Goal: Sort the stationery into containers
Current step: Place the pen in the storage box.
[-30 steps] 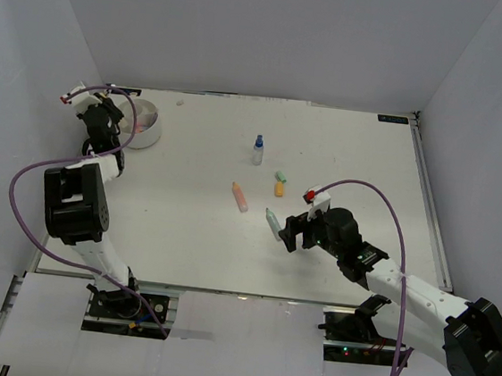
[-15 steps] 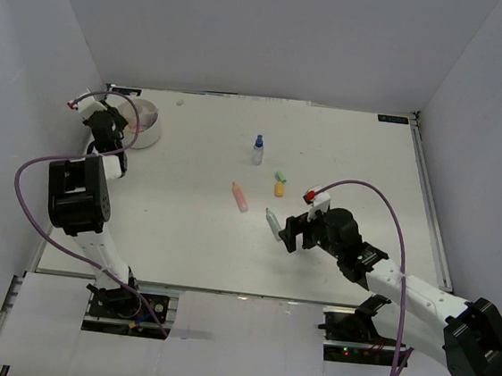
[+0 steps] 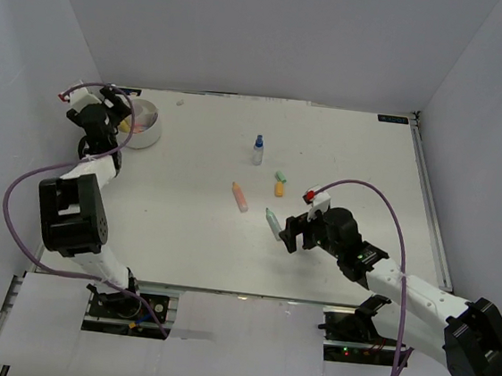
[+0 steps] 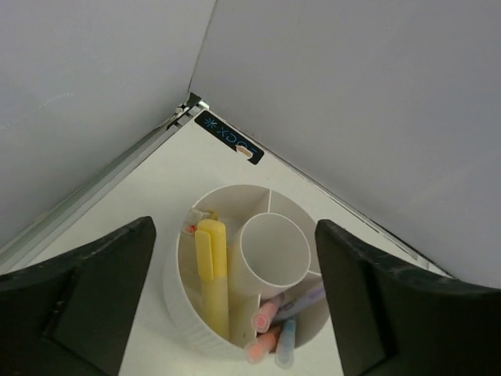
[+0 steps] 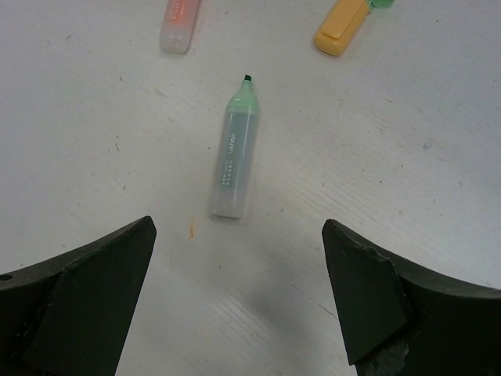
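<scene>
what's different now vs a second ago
The left gripper drew back slightly from over the tub toward the left wall, uncovering more of its inside. Its jaws stand open and empty. No grasp or release is visible. The right gripper, open above the green highlighter, and the blue-capped bottle stayed put.

White tub (image 4: pixel 186 307), yellow marker (image 4: pixel 211 270), mint-green marker (image 5: pixel 236 157), pink marker (image 5: pixel 179 19)

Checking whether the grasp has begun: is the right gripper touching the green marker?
Apart. The right wrist view shows the green marker lying between the open jaws of the right gripper, with bare table on both sides.
</scene>
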Controlling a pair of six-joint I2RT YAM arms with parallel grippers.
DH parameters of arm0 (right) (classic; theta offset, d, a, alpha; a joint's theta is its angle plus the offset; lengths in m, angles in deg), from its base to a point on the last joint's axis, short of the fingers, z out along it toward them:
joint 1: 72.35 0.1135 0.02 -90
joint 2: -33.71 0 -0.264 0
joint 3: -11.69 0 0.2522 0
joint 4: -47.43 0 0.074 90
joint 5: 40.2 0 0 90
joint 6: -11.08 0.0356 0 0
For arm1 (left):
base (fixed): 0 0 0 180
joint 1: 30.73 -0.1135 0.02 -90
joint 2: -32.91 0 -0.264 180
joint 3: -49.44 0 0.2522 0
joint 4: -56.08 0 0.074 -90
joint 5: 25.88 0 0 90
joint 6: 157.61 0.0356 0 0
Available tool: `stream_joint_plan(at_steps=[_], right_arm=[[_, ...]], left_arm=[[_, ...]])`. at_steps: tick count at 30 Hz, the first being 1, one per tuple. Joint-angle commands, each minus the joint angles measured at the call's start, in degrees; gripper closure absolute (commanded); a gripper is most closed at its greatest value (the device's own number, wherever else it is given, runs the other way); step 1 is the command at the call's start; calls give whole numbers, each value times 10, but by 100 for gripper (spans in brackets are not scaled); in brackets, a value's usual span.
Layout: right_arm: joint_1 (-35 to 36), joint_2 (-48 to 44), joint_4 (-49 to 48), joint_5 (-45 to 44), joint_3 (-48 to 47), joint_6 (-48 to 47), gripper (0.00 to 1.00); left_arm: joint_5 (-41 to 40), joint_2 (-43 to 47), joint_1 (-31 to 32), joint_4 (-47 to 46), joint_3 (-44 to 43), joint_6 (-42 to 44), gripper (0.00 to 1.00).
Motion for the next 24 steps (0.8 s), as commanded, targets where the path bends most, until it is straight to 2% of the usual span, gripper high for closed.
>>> stream_joint_plan(at_steps=[1,5,6,9,11,15,16,19,24], right_arm=[[-3,-6,17,-21,-38,-8,7],[-4,4,47,-50,-64,-3,6],[-4,9,68,-57,-71,1,6],[-4,23,101,-68,-100,5,4],[-5,29,104,-65,-113,3,2],[-4,60,150,-64,-141,-7,0],[-4,69,169,-64,-148,-12,5],[-3,100,189,-53,-169,-14,8],[12,143,206,-54,-192,-21,10]], left_arm=[[28,91,2,103,-11,6,2],[70,174,2,240,-20,-31,2],[80,204,1,313,-27,-45,2],[139,257,1,426,-15,-60,2],[160,281,1,476,0,-60,2],[221,346,2,504,56,-50,2],[232,380,2,500,88,-57,2],[261,425,13,479,126,-81,2],[275,420,42,494,155,-68,2]])
